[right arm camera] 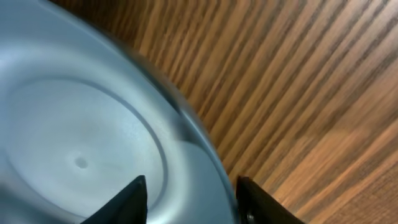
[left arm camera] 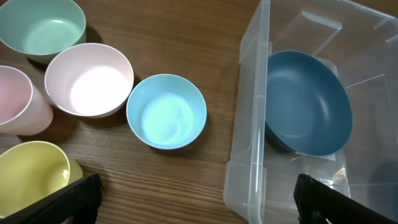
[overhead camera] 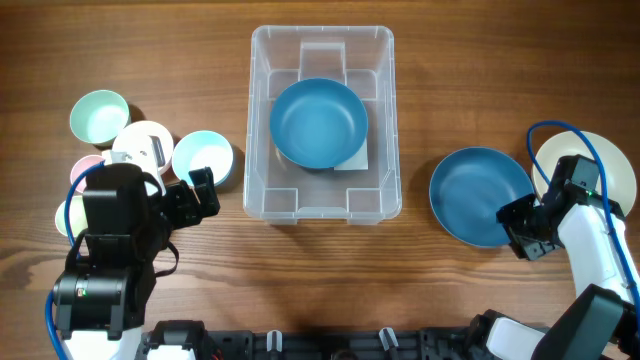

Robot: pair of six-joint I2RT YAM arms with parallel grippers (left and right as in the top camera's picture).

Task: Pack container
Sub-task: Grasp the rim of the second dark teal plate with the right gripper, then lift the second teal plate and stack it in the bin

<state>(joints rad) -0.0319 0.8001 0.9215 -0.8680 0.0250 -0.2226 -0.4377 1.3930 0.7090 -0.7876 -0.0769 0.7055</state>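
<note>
The clear plastic container [overhead camera: 254,120] stands at the middle back of the table, with one dark blue bowl [overhead camera: 318,122] inside it; both also show in the left wrist view, container [left arm camera: 249,124] and bowl [left arm camera: 308,102]. A second dark blue bowl [overhead camera: 478,195] sits on the table to the right. My right gripper [overhead camera: 522,232] is open and straddles that bowl's near right rim [right arm camera: 93,124], one finger inside and one outside [right arm camera: 189,199]. My left gripper [overhead camera: 200,195] is open wide and empty, high over the wood left of the container [left arm camera: 196,202].
Left of the container is a cluster: a mint bowl [overhead camera: 98,116], a white bowl [overhead camera: 143,145], a light blue bowl [overhead camera: 202,158], a pink cup [left arm camera: 15,102] and a yellow cup [left arm camera: 34,174]. A cream bowl [overhead camera: 600,160] sits at the far right under the right arm.
</note>
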